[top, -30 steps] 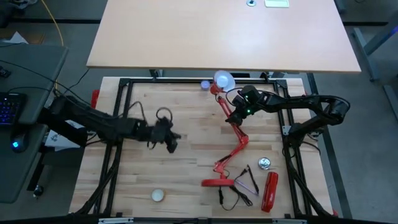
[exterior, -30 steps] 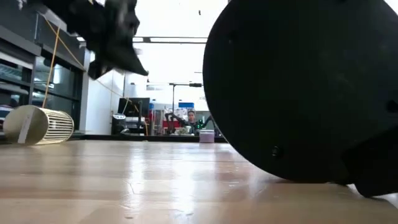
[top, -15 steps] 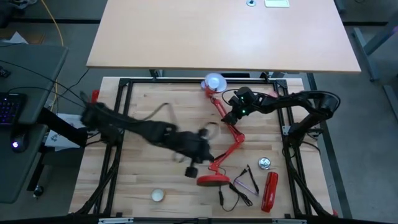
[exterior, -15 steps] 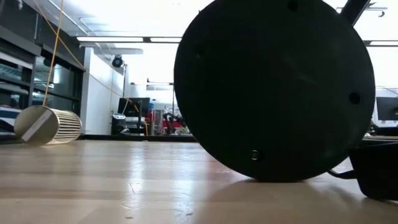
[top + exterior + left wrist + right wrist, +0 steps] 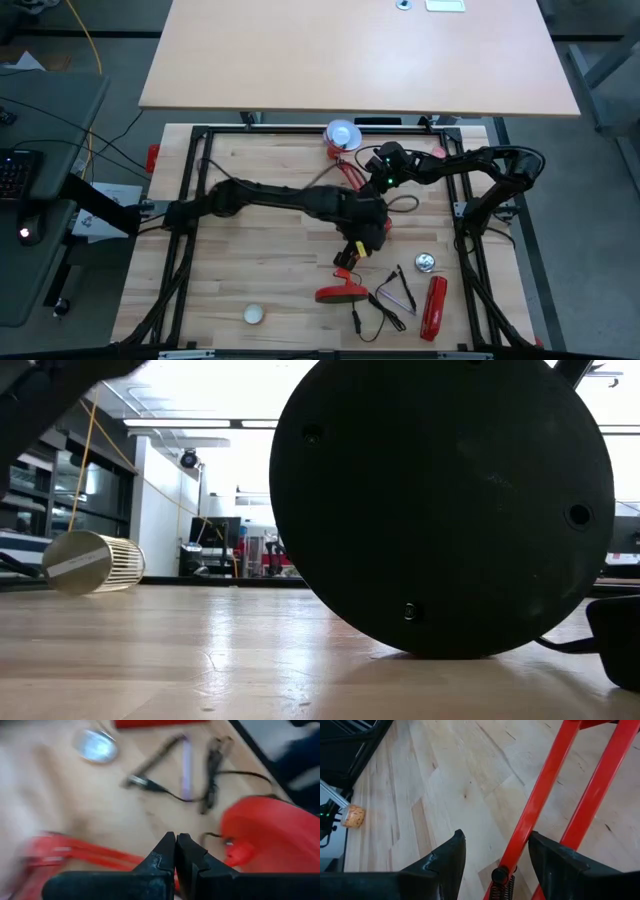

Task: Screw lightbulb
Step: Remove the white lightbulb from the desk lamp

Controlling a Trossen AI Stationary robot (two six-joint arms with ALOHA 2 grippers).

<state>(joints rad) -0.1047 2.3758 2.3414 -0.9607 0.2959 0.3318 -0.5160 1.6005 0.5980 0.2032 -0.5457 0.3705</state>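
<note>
Left gripper [image 5: 176,851] pinched together above red lamp base [image 5: 272,832], right gripper [image 5: 492,852] spread (astride glossy metal struts [image 5: 540,795]).

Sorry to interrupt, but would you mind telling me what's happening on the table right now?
Both arms are working on the red desk lamp. The left hand, fingers shut and empty, reaches across over the lamp's lower arm near its round base. The right hand is open around the lamp's upper struts, below the shade. The small white ball sits untouched at the table's near edge, and no lightbulb can be made out in either hand.
</note>
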